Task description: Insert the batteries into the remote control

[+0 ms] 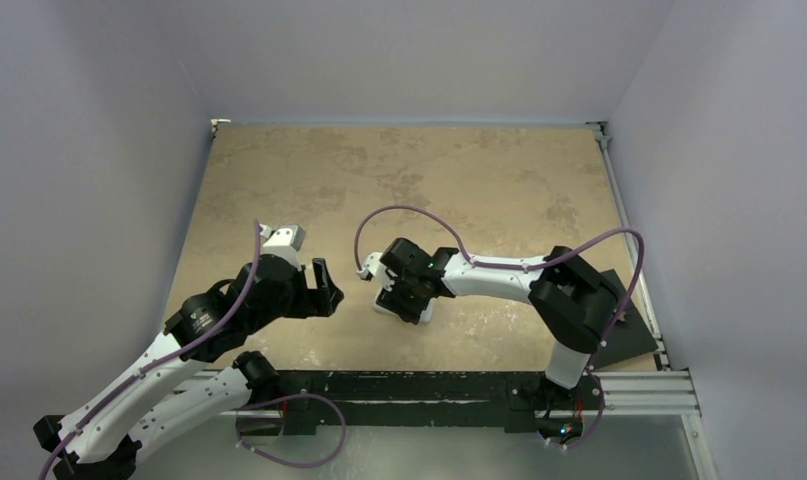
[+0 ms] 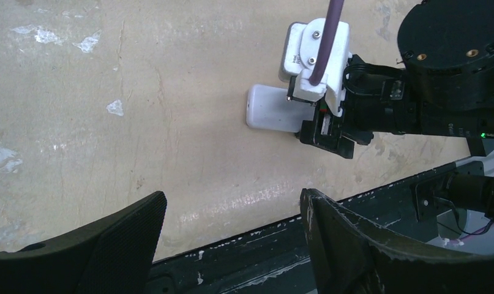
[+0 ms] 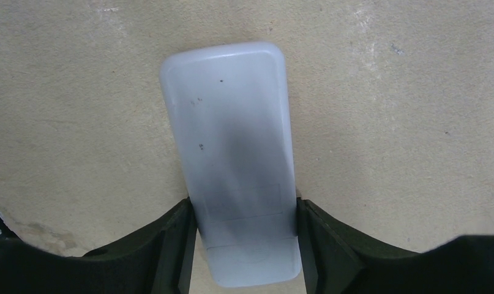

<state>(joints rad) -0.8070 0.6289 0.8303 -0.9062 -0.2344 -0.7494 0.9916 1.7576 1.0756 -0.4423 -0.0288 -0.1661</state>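
Where the camera looks down from above, my right gripper (image 1: 406, 303) sits by the middle of the near edge of the desk (image 1: 449, 180), right over the remote control (image 1: 383, 302). My left gripper (image 1: 329, 287) hangs to the left of it, not touching.

From my left wrist, my left gripper's fingers (image 2: 109, 239) are spread wide with nothing between them. The white remote control (image 2: 269, 110) lies on the desk past them.

From my right wrist, my right gripper's fingers (image 3: 171, 245) squeeze the remote control's two long sides. Its plain white back faces up.
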